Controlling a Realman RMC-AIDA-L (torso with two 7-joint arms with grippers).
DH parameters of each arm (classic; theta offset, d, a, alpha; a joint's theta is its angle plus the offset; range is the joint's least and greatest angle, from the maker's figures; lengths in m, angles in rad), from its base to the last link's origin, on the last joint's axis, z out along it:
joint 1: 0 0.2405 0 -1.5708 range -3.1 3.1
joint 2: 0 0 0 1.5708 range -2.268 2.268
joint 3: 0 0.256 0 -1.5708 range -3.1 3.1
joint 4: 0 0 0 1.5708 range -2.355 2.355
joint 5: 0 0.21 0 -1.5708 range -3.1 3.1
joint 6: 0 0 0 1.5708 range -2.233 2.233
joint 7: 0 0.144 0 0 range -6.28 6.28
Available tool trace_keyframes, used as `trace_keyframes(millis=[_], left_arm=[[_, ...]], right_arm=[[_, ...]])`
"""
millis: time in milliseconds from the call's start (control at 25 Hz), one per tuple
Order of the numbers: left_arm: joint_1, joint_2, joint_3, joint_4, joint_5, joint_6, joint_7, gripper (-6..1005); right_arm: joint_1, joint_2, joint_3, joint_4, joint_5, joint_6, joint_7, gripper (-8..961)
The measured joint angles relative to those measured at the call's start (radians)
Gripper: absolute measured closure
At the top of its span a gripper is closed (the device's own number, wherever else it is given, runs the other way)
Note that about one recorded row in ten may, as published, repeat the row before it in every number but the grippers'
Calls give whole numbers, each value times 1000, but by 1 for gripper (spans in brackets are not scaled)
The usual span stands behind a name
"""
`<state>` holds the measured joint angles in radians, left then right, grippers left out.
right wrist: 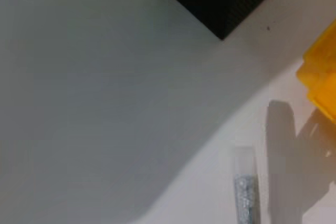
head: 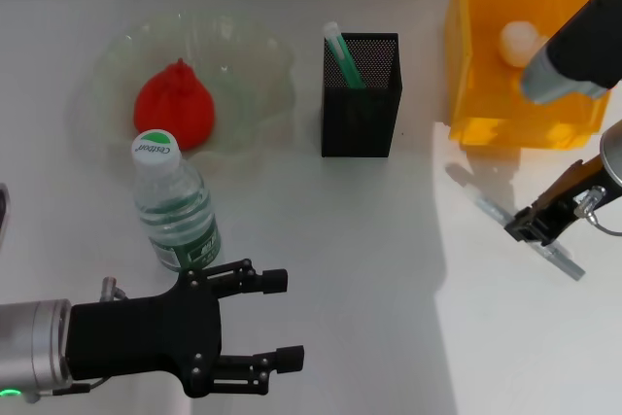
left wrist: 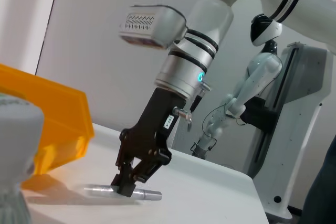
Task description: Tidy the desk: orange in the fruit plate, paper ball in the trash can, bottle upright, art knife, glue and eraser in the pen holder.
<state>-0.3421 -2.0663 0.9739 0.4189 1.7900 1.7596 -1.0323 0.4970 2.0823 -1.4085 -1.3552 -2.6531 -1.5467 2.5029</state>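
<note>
1. Silver and thin, the art knife [head: 544,240] lies flat on the bench [head: 389,240], in front of the trash can [head: 515,46] and off to the right of the pen holder [head: 361,94].
2. Your right gripper [head: 533,224] is right on top of it, down at the bench. In the left wrist view its tips pinch the knife near the middle, so I judge it is clenched on the knife.
3. Its long side runs slanting, from near the trash can out toward the right edge. The pen holder is up and to the left of it, so that is the way the lift must go.
4. Your left gripper [head: 272,323] is spread wide and holds nothing. It sits low, just in front of the bottle [head: 173,203], well away from the knife.
5. Standing up already, the bottle needs nothing. The orange [head: 175,104] is in the fruit plate [head: 262,65], and the paper ball [head: 520,41] is in the trash can.
</note>
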Motion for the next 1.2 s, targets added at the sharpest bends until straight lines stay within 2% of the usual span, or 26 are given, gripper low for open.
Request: trace_keyframes(millis=[200,360,480,720,1000,1200], left_arm=[[3,1,-3,1,0,3,1,157],[4,1,-3,1,0,4,2,157],[4,1,-1,0,0,3,4,157],[5,0,-1,0,0,1,5,157],[7,-2,-4,-2,0,0,8,157],[7,-2,-7,-2,0,0,8,157]], right_arm=[[-29,-2,267,-11,281,-23,-204,832],[-47,-2,433,100,604,0,-437,835],[-43,-1,449,203,760,58,-581,836],[20,3,401,571,1119,213,-1031,837],[122,6,393,951,1444,232,-1512,839],[155,8,399,1029,1468,241,-1595,791]])
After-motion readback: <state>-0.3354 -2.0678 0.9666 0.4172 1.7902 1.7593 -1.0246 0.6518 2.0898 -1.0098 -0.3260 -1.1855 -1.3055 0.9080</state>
